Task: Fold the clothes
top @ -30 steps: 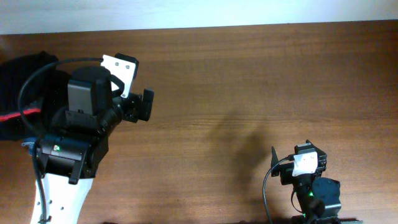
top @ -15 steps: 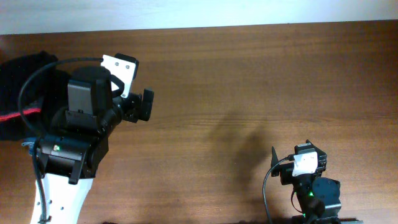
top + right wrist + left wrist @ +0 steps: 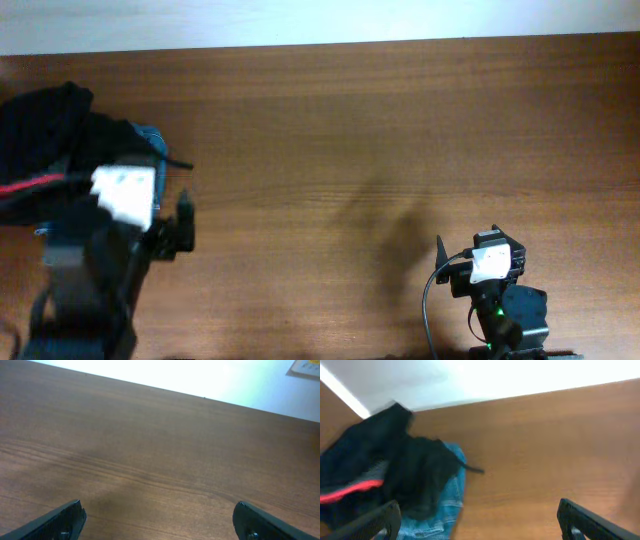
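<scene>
The black garment [image 3: 40, 125] with a red waistband stripe [image 3: 30, 187] lies bunched at the table's far left edge. It also shows in the left wrist view [image 3: 362, 447], with its red band [image 3: 350, 491] at the lower left. My left gripper [image 3: 178, 228] is open and empty, pulled back to the near left just right of the pile; in its wrist view its fingers [image 3: 477, 522] are spread wide above the table. My right gripper [image 3: 470, 265] is open and empty at the near right, over bare wood [image 3: 157, 520].
Blue denim jeans [image 3: 150, 140] lie under the pile's right side and show in the left wrist view [image 3: 454, 505]. More black cloth [image 3: 422, 477] lies on top of them. The brown wooden table [image 3: 400, 130] ends at a white wall at the back.
My left arm has drawn back toward the near left edge, uncovering the pile and the jeans. The right arm has not moved.
</scene>
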{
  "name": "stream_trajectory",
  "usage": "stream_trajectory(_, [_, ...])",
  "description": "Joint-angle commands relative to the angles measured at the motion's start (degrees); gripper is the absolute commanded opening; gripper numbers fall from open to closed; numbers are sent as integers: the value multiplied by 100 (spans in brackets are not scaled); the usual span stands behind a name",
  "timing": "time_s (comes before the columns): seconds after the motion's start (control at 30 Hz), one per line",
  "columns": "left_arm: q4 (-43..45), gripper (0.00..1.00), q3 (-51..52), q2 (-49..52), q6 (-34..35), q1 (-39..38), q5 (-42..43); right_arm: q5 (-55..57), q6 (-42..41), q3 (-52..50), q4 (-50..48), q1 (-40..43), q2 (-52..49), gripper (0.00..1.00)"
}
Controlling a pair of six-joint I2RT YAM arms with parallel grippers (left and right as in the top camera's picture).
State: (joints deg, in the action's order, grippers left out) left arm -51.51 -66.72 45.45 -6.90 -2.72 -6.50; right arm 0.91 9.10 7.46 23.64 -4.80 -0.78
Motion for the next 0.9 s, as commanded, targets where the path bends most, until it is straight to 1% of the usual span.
stream_trajectory(0.0, [389, 100, 1143, -1073, -96, 527, 90, -48, -57, -57, -28, 33, 52, 99])
stream_trajectory(0.1, [852, 99, 2052, -1923, -94, 734, 90, -50, -57, -57, -28, 33, 52, 99])
stream_trajectory(0.23, [1473, 99, 3154, -2846, -24, 776, 144, -48, -57, -57, -28, 33, 52, 99])
stream_trajectory(0.3, [1705, 99, 3622, -3217, -2, 772, 374, -48, -57, -57, -28, 33, 52, 99])
stream_trajectory(0.4, [1915, 99, 4124, -3589, 31, 758, 660, -50, -57, -57, -28, 33, 52, 99])
stream_trajectory(0.67, [2004, 100, 4885, -4284, 103, 286, 525, -50, -57, -57, -28, 33, 52, 99])
stream_trajectory(0.77, [2092, 99, 5193, -4524, 129, 275, 525, -50, -57, -57, -28, 33, 52, 99])
stream_trajectory(0.87, [2317, 99, 5497, -4516, 146, 271, 525, -48, -57, -57, -28, 33, 52, 99])
